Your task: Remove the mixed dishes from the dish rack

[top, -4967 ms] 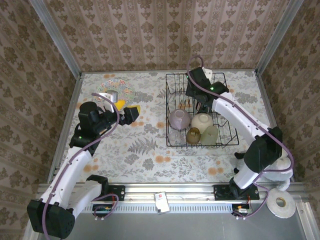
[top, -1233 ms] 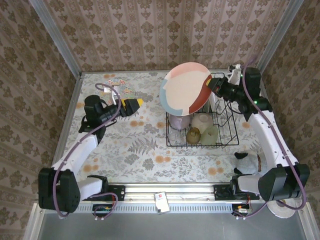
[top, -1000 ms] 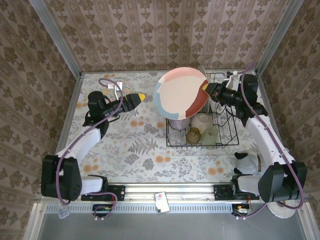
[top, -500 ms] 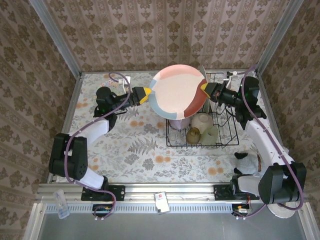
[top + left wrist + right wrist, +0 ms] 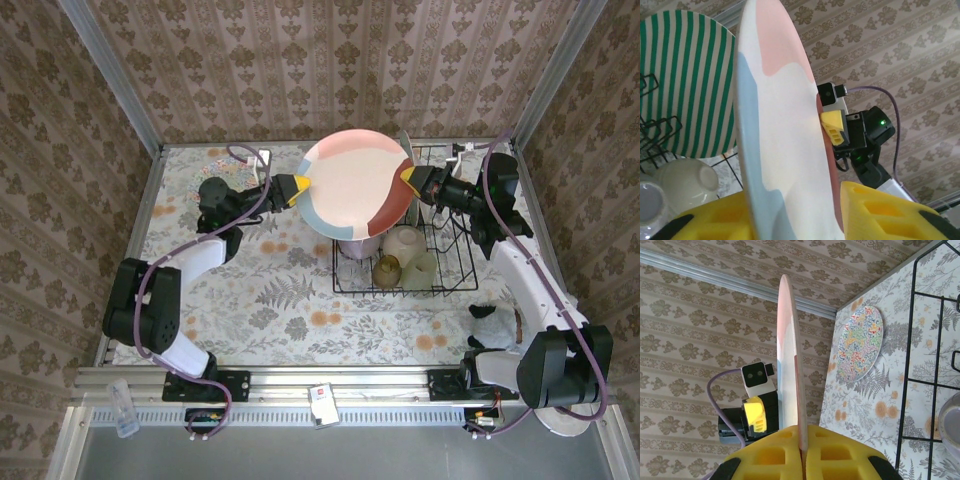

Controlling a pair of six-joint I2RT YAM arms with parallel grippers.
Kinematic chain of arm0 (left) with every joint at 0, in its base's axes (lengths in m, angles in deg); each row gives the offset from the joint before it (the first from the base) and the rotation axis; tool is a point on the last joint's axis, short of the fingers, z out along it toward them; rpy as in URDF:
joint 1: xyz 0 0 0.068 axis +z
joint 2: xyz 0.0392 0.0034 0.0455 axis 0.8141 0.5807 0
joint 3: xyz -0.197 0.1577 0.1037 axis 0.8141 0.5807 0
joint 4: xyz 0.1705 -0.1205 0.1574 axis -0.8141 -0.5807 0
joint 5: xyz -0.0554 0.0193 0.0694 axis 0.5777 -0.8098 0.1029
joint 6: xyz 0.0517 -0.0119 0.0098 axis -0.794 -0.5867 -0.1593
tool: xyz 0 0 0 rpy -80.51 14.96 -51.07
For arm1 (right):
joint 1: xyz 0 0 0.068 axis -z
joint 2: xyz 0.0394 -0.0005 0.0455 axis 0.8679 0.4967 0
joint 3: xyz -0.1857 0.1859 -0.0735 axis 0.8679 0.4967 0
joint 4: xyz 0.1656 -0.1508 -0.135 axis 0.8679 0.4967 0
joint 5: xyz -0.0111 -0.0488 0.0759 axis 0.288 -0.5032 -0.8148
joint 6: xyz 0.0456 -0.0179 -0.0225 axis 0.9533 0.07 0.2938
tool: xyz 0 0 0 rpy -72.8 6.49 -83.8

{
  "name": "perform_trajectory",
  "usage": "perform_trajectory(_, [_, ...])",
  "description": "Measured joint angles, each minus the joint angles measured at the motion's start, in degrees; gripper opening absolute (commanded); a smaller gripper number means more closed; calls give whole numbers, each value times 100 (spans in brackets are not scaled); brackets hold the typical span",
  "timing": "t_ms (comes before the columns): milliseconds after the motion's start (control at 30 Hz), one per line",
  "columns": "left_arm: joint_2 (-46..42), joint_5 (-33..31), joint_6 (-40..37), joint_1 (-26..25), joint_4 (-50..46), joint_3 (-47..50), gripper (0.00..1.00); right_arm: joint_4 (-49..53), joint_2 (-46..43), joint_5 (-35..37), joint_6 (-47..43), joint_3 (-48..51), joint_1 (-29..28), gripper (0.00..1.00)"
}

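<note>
Multicolour patterned plate (image 5: 860,343) lies flat on the table (image 5: 270,300), far-left area, about 10 o'clock. Left gripper (image 5: 297,187) is at the 9 o'clock rim of the pastel colour-block plate (image 5: 355,190), yellow fingers (image 5: 880,215) spread either side of the rim, not clamped. The plate is held up in the air, tilted, over the left end of the dish rack (image 5: 452,228). Lavender bowl (image 5: 357,247) sits in the rack partly under it. Green-white striped plate (image 5: 685,80) stands upright in the rack tines behind it. Cream cup (image 5: 405,242), amber cup (image 5: 387,268) and pale-green cup (image 5: 422,266) are at the rack's 6 o'clock end. Right gripper (image 5: 408,178) is clenched on the colour-block plate's 3 o'clock rim.
</note>
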Motion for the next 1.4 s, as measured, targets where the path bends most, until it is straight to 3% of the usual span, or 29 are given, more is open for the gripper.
perform_trajectory(200, [0, -70, 264, -26, -20, 2, 0, -81, -2, -87, -76, -2, 0, 0])
perform_trajectory(467, [-13, -240, 426, -66, -184, 37, 0, -243, -9, -109, -157, -13, -4, 0])
perform_trajectory(533, [-37, -275, 426, -74, -199, 59, 0, -243, -9, -111, -157, -11, -4, 17])
perform_trajectory(667, [-114, -409, 313, -101, -251, 94, 0, -164, -17, -114, -179, -13, -13, 86])
perform_trajectory(700, [-120, -446, 289, -101, -262, 101, 0, -127, -28, -114, -197, -15, -22, 96])
perform_trajectory(733, [-122, -472, 273, -101, -264, 101, 0, -90, -48, -114, -201, -15, -26, 100])
perform_trajectory(1167, [-269, -1353, 31, 44, -573, 66, 0, 212, -1408, 103, -914, 293, -55, 100])
perform_trajectory(1400, [-671, -2273, -107, 1082, -763, 188, 0, 472, -1867, 267, -1187, 466, -166, 100])
